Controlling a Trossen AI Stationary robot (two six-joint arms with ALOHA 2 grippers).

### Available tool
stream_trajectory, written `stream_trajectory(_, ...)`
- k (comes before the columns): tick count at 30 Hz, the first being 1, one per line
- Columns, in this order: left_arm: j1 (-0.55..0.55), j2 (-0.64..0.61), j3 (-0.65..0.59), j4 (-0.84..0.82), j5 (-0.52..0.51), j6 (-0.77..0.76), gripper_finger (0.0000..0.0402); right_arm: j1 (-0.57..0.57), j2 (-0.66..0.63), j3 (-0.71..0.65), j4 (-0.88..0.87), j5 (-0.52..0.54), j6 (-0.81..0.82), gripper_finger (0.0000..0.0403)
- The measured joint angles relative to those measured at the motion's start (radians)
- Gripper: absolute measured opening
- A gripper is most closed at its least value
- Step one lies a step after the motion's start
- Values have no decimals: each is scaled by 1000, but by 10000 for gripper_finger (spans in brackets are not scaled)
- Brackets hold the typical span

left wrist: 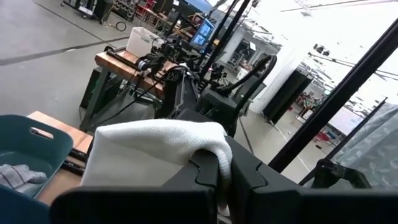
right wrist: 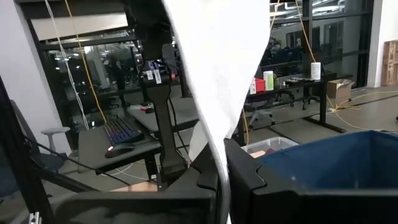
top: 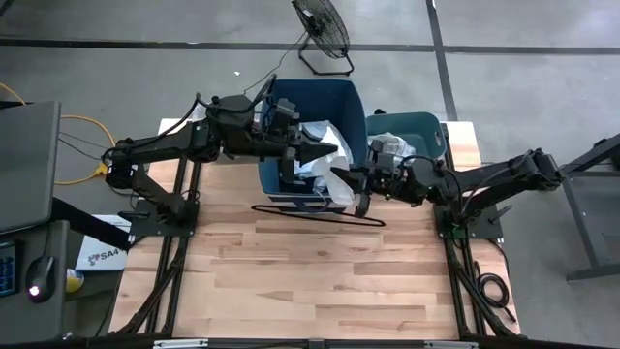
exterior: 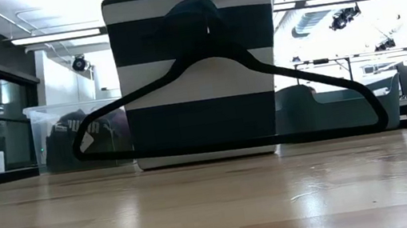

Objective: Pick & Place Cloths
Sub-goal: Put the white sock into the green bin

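High view: both arms are seen meeting over the blue bin [top: 351,109] at the far edge of the tabletop [top: 310,281]. The left gripper [top: 325,151] is reached in from the left above the bin's middle, and the right gripper [top: 360,194] is held at the bin's near right corner. A white cloth [top: 329,160] is stretched between them, over the bin's opening. In the left wrist view the left gripper [left wrist: 222,169] is shown with its jaws clenched on a fold of the white cloth [left wrist: 146,149], which is draped over the fingers [left wrist: 205,168]. In the right wrist view the right gripper [right wrist: 221,171] is shown with its jaws clamped on a hanging strip of the white cloth [right wrist: 221,68], with the blue bin [right wrist: 336,168] just beside it. A teal bin [top: 417,131] is set just to the right of the blue one, and a grey cloth [left wrist: 18,175] is seen lying inside it in the left wrist view. A black hanger [top: 318,211] is propped upright just in front of the blue bin. In the low view the hanger [exterior: 225,98] is seen in front of a striped black-and-white box [exterior: 190,27], with the teal bin [exterior: 332,107] behind on the right and a clear tub [exterior: 52,128] holding a dark cloth [exterior: 89,135] behind on the left.
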Motion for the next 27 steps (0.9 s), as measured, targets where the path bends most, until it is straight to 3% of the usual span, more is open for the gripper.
stream_trajectory(7, 0, 0, 0, 10, 1, 106, 54, -1, -29, 0, -49, 27, 24, 3)
stream_trajectory(20, 0, -39, -1, 24, 31, 167, 258, -44, -133, 0, -166, 79, 52, 3)
stream_trajectory(27, 0, -77, 0, 37, 35, 165, 284, -94, -264, 0, -323, 185, 49, 3)
